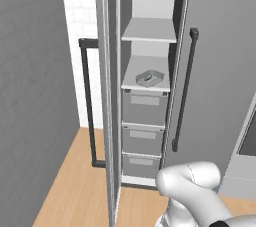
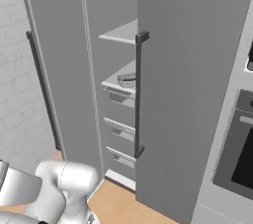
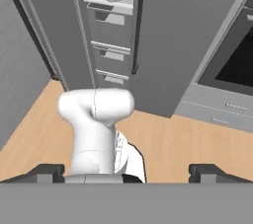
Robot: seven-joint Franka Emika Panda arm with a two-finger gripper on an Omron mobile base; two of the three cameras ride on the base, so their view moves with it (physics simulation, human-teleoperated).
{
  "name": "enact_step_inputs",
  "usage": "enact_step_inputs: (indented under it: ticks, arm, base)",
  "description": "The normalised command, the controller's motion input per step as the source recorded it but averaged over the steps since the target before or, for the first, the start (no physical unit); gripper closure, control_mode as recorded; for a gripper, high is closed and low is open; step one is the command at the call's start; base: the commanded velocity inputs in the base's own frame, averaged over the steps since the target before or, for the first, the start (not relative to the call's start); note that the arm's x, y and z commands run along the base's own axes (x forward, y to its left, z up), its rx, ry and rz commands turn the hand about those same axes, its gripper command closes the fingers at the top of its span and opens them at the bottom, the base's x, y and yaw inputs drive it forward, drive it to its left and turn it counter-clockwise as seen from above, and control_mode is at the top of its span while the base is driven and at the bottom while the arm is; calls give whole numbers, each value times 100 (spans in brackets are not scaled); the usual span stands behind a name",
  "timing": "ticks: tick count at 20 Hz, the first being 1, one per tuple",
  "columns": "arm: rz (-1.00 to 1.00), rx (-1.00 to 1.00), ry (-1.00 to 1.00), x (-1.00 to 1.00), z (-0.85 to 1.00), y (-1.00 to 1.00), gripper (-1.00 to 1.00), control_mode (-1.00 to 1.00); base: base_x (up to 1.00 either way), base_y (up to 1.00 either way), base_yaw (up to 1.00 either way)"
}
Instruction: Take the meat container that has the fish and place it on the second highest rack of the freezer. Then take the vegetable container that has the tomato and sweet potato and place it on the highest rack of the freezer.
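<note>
Freezer (image 1: pixel 145 96) open, door swung left of it. Highest rack (image 1: pixel 149 30) inside freezer, bare white. Meat container (image 1: pixel 150 77) on lower white shelf in freezer, just above top drawer; fish (image 1: pixel 148 76) inside. Gripper (image 3: pixel 126 174) back from freezer over wood floor, fingers spread wide, holding nothing.

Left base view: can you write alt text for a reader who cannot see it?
An open freezer shows two white shelves above three grey drawers; a container holding a fish sits on the lower shelf, and the highest rack is bare. The robot's white arm rises at lower right over a wood floor.
</note>
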Motion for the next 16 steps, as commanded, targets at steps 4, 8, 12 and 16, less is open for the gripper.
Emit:
enact_step_inputs:
  ticks: [4,8,12,16]
  arm:
    - [0,0,0,0,0,0,-100,100]
    - [0,0,0,0,0,0,-100,100]
    - [0,0,0,0,0,0,-100,100]
    - [0,0,0,0,0,0,-100,100]
  base:
    - [-15,-72,0]
    - [-2,-88,0]
    - [-4,-99,0]
    - [-4,-100,1]
